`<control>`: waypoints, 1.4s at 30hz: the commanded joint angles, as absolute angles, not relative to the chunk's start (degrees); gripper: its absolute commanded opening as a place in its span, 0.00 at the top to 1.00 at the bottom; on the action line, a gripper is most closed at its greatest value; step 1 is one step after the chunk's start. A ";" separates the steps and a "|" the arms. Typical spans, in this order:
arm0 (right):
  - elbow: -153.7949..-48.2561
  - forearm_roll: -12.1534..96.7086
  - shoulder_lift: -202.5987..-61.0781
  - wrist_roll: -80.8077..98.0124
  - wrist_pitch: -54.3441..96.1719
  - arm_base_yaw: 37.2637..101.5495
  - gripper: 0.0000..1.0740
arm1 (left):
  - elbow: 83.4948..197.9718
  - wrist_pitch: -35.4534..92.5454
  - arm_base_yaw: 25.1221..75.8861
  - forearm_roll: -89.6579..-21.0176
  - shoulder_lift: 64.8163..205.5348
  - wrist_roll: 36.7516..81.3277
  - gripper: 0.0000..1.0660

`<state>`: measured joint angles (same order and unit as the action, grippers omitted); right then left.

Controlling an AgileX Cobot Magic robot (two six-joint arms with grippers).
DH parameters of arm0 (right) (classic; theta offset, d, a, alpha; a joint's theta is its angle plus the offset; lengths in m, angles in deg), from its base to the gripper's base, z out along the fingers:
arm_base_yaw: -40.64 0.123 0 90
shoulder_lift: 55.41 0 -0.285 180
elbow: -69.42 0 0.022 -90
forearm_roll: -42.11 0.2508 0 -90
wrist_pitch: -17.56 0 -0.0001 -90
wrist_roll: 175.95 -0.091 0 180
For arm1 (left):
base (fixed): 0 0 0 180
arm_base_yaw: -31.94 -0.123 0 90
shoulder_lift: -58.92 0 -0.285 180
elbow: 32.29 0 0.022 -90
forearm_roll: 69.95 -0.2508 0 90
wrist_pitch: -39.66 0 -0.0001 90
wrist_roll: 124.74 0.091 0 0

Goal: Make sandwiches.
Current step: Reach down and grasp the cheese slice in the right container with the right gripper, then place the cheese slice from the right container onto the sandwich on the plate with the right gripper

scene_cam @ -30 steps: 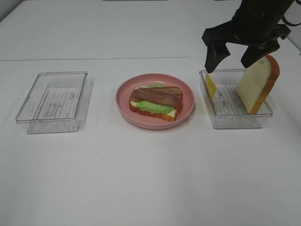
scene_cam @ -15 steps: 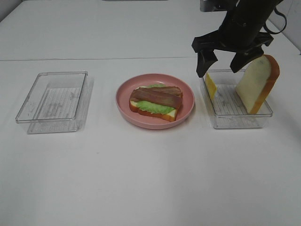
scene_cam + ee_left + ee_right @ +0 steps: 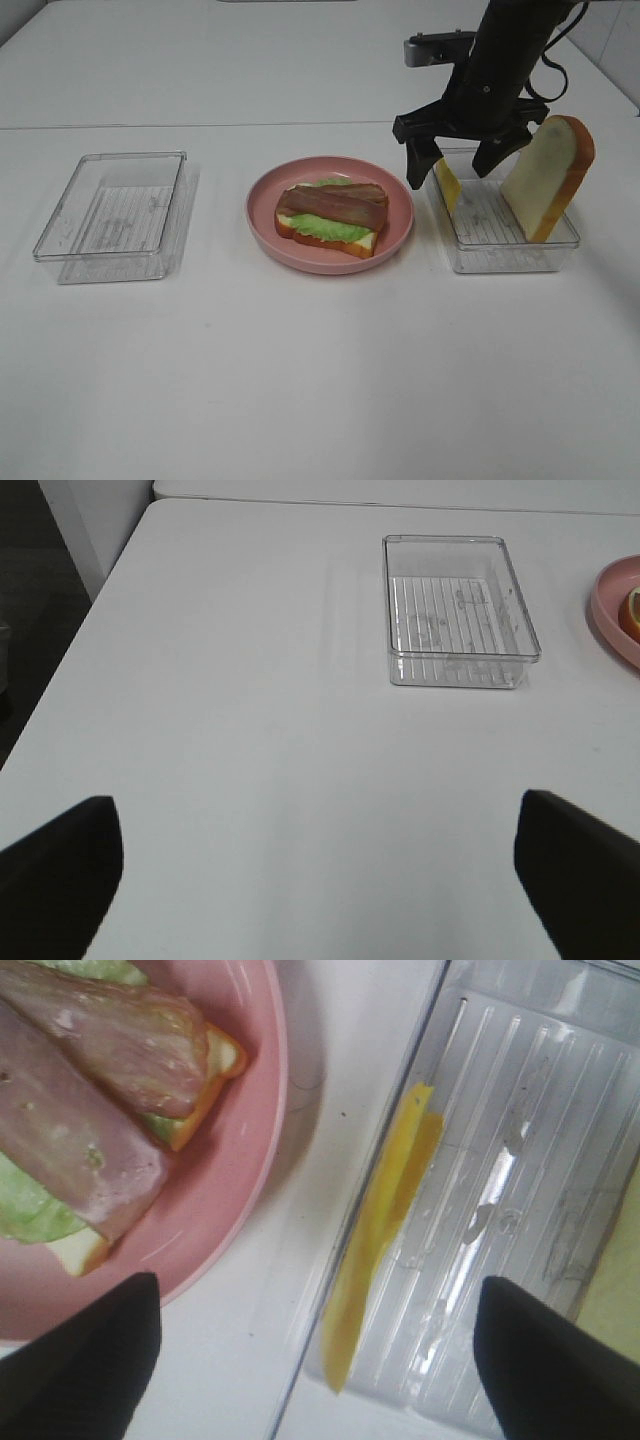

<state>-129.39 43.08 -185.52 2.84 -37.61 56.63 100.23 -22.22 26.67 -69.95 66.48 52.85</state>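
While right gripper [image 3: 455,168] hangs w/ jaws wide apart, holding nothing, over cheese square [image 3: 447,183] leaning at 9 o'clock wall of clear tray [image 3: 505,258], bread slice [image 3: 550,176] leans at 3 o'clock. Half-built sandwich [image 3: 332,216] sits on pink plate [image 3: 268,218], 9 o'clock of tray. Left gripper [image 3: 320,880] also spread, empty.

This looks like a robotics lab bench rather than a kitchen: a plain white table [image 3: 300,380] with bare white surfaces behind it and no appliances or utensils. The food is plastic toy food, laid out neatly on a pink plate [image 3: 330,258] between two clear plastic trays [image 3: 112,212], with a black robot arm [image 3: 505,55] overhead.
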 commanded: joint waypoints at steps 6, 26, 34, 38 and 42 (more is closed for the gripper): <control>-130.99 41.07 -189.36 2.61 -36.53 56.52 0.30 | 100.11 -21.87 26.55 -69.55 65.33 52.85 0.05; -130.99 36.49 -189.59 1.07 -38.01 56.52 1.00 | 100.11 -21.87 26.55 -69.55 65.33 52.85 0.05; -131.74 36.49 -186.61 1.13 -40.48 56.57 1.00 | 100.11 -21.87 26.55 -69.55 65.33 52.85 0.05; -135.57 37.18 -183.98 1.01 -44.55 57.20 1.00 | 100.11 -21.87 26.55 -69.55 65.33 52.85 0.05; -139.99 37.06 -183.40 1.13 -48.73 58.64 1.00 | 100.11 -21.87 26.55 -69.55 65.33 52.85 0.05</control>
<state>-139.59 36.78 -183.86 0.44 -47.24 58.18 100.23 -22.22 26.67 -69.95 66.48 52.85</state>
